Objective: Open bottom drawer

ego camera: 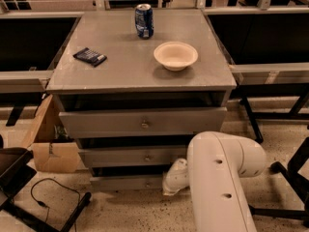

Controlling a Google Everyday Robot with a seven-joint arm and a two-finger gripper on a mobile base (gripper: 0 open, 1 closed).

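Bottom drawer (126, 182) lowest of three. My end effector (174, 179) was at its front; whether apart or clamped, could not tell. Knob just left of it. Best pull straight outward, level.

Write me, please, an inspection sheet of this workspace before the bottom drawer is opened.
Surface: flat grey cabinet top, carrying three items.
Job's things: slim grey bottom drawer front, lowest of three; knob at its centre.
Clutter: blue drink can, cream round bowl, dark flat packet.
Grippers: white arm's tool, low at the bottom drawer's right part.
Cables: black cable on the floor, left.
Surroundings: brown cardboard box left of cabinet.
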